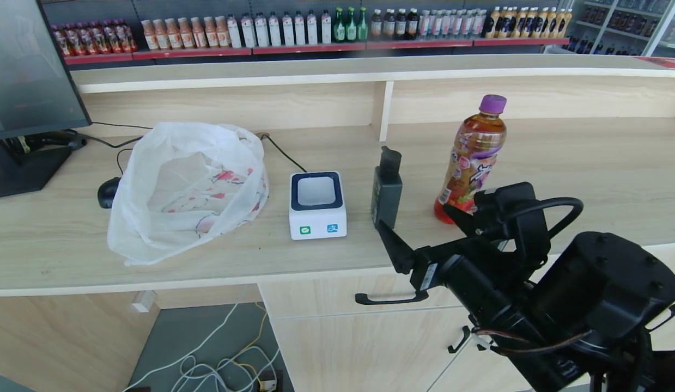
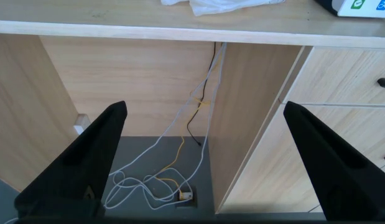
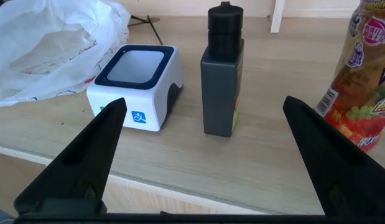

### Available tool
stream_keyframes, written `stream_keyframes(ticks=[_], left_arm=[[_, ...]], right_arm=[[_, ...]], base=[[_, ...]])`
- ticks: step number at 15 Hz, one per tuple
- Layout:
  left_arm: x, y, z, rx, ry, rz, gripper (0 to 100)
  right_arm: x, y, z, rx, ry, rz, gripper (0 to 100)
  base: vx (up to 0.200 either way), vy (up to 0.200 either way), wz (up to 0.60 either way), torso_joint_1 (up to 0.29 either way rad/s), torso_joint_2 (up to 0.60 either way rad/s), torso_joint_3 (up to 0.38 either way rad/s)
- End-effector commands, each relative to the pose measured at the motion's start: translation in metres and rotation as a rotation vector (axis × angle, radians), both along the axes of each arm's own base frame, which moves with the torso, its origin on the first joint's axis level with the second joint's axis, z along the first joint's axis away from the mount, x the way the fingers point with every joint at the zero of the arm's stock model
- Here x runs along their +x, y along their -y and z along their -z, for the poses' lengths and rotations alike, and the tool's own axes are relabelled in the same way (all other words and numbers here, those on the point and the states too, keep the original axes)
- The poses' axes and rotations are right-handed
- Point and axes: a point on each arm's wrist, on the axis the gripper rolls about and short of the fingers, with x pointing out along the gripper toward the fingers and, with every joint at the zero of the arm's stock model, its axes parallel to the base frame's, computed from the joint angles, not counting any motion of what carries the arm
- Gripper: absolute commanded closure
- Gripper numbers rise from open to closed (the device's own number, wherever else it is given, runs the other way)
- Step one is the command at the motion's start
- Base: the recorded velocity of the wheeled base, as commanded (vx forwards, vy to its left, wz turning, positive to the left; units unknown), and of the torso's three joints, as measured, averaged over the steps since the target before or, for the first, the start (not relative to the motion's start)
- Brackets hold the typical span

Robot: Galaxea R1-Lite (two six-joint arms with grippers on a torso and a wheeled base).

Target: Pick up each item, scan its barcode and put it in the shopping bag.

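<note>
On the wooden counter (image 1: pixel 588 179) stand a dark grey bottle (image 1: pixel 386 188) (image 3: pixel 222 78) and a juice bottle with a purple cap (image 1: pixel 473 155) (image 3: pixel 366 81). A white and blue barcode scanner box (image 1: pixel 317 204) (image 3: pixel 136 87) sits left of them. Further left lies the open white shopping bag (image 1: pixel 187 185) (image 3: pixel 52 46). My right gripper (image 1: pixel 427 231) (image 3: pixel 203 106) is open at the counter's front edge, facing the grey bottle, holding nothing. My left gripper (image 2: pixel 204 162) is open and above counter height, just in front of the counter's front edge (image 2: pixel 180 31).
A monitor (image 1: pixel 32 65) and a black mouse (image 1: pixel 107 191) sit at the counter's left end. A raised ledge (image 1: pixel 370 71) backs the counter. Drawers with black handles (image 1: pixel 391 298) are below. Loose cables (image 2: pixel 161 180) lie on the floor under the counter.
</note>
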Motion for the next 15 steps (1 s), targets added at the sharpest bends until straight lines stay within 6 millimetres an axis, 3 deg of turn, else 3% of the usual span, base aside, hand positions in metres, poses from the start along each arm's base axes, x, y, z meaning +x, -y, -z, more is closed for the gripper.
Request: stream_keyframes(ticks=[1,5,10,15], left_arm=[[0.0,0.0,0.0,0.0,0.001,0.0,0],[0.0,0.0,0.0,0.0,0.001,0.0,0],[0.0,0.0,0.0,0.0,0.001,0.0,0],[0.0,0.0,0.0,0.0,0.001,0.0,0]], right_arm=[[0.012,-0.014,0.006,0.018,0.02,0.002,0],[0.02,-0.021,0.014,-0.034,0.028,0.021,0],[0.046,-0.03,0.015,-0.069,0.089,0.078,0],[0.065,-0.02,0.02,-0.074,0.085,0.134,0]], base=[[0.0,0.0,0.0,0.0,0.0,0.0],[0.0,0.0,0.0,0.0,0.0,0.0],[0.0,0.0,0.0,0.0,0.0,0.0],[0.0,0.0,0.0,0.0,0.0,0.0]])
